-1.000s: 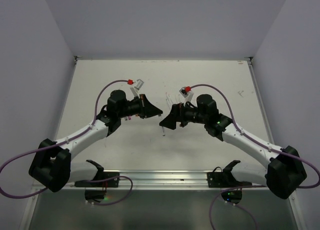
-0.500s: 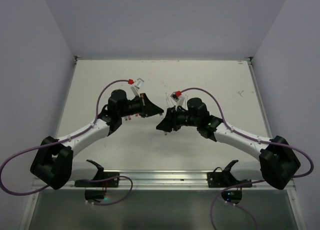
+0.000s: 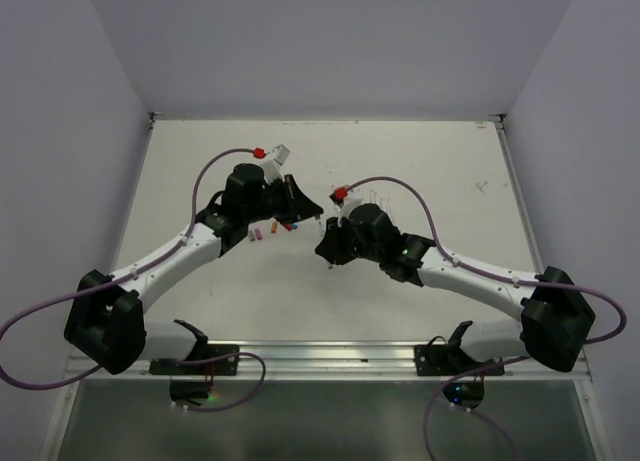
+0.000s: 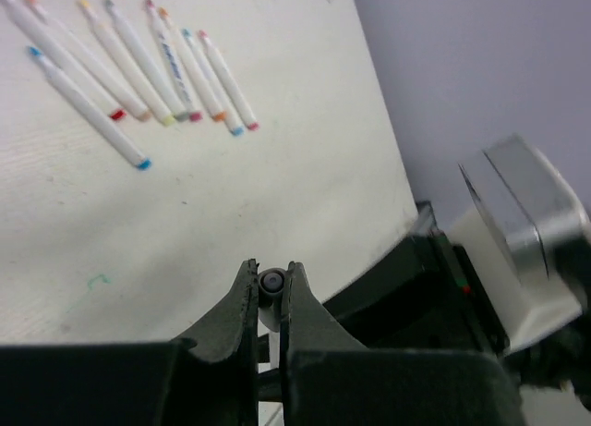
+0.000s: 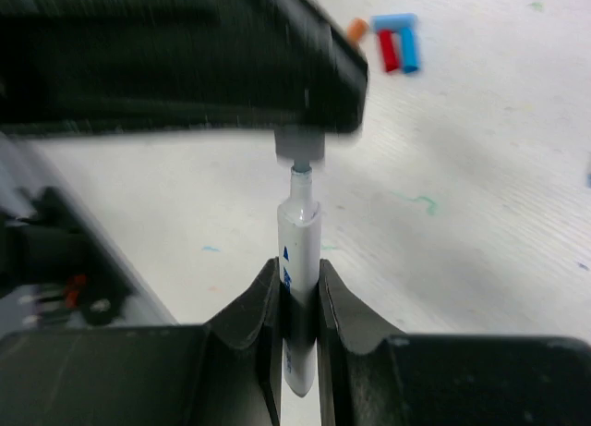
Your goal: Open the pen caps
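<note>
Table [image 3: 430,161] is matt off-white, with a faint grainy texture up close. The pen [image 5: 298,225] pinched in the right gripper [image 5: 298,280] has a smooth white plastic barrel with a slight sheen, same as the loose pens [image 4: 88,107]. The grey cap [image 5: 300,145] in the left gripper [image 4: 271,283] looks like dull plastic, and the loose caps [image 5: 397,42] are brighter plastic. The fingers [image 5: 249,315] are matt black plastic, arm shells [image 3: 170,266] glossy white, cables [image 3: 200,191] rubbery-looking purple, front rail [image 3: 320,353] brushed metal.
</note>
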Available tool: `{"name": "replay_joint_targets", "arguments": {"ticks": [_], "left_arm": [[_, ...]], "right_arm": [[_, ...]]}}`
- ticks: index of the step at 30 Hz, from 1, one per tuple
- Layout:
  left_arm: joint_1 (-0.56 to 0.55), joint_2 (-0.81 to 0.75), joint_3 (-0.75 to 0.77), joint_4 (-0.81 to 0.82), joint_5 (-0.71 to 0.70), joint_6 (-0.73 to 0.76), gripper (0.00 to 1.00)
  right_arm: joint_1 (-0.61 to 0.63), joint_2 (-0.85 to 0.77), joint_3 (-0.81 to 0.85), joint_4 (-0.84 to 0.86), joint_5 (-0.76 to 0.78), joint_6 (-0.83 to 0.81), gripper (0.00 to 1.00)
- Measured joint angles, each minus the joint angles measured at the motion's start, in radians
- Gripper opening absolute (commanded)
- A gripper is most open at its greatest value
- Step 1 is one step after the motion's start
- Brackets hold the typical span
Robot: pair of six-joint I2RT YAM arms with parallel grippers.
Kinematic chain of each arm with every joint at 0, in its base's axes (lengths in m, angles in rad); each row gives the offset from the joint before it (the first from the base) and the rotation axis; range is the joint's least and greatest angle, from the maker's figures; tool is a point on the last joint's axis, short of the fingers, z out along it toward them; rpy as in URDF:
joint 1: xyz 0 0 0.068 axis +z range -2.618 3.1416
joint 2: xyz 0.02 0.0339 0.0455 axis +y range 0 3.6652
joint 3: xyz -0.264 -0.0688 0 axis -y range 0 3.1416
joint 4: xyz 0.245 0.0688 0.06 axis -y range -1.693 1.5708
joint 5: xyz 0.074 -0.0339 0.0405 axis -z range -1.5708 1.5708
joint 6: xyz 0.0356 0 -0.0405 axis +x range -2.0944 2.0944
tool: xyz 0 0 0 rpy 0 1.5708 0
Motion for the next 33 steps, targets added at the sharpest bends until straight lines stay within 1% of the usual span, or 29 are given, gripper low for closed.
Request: {"name": "replay_joint_targets", "arguments": {"ticks": [1, 3, 7, 11, 14, 16, 19, 22, 26, 30, 33], "left_arm": [[0.001, 0.0, 0.016, -0.026, -0.038, 0.01, 0.0], [0.01, 0.007, 0.042, -0.07, -0.121, 0.035, 0.0], [0.044, 0.04, 0.054, -0.117, -0.212, 0.047, 0.0], [0.063, 0.05, 0.054, -0.154, -0.252, 0.061, 0.0], [0.066, 0.035, 0.044, -0.155, -0.274, 0.073, 0.0], [0.066, 0.003, 0.012, -0.158, -0.288, 0.082, 0.0], [0.066, -0.068, -0.045, -0.175, -0.315, 0.087, 0.0], [0.072, -0.15, -0.091, -0.198, -0.352, 0.089, 0.0], [0.09, -0.235, -0.124, -0.201, -0.397, 0.087, 0.0], [0.096, -0.292, -0.167, -0.197, -0.421, 0.083, 0.0], [0.096, -0.298, -0.19, -0.195, -0.422, 0.082, 0.0]], "right_arm": [[0.032, 0.008, 0.014, -0.036, 0.077, -0.019, 0.0], [0.077, 0.017, 0.021, -0.073, 0.175, -0.046, 0.0], [0.142, 0.02, 0.02, -0.125, 0.345, -0.074, 0.0], [0.146, 0.035, 0.025, -0.138, 0.41, -0.084, 0.0], [0.145, 0.135, 0.12, -0.237, 0.458, -0.1, 0.0], [0.141, 0.206, 0.19, -0.272, 0.483, -0.109, 0.0], [0.112, 0.27, 0.267, -0.306, 0.474, -0.116, 0.0], [0.032, 0.329, 0.331, -0.315, 0.428, -0.128, 0.0], [-0.056, 0.423, 0.383, -0.312, 0.404, -0.157, 0.0], [-0.091, 0.533, 0.433, -0.319, 0.361, -0.183, 0.0], [-0.1, 0.609, 0.489, -0.328, 0.335, -0.206, 0.0]]}}
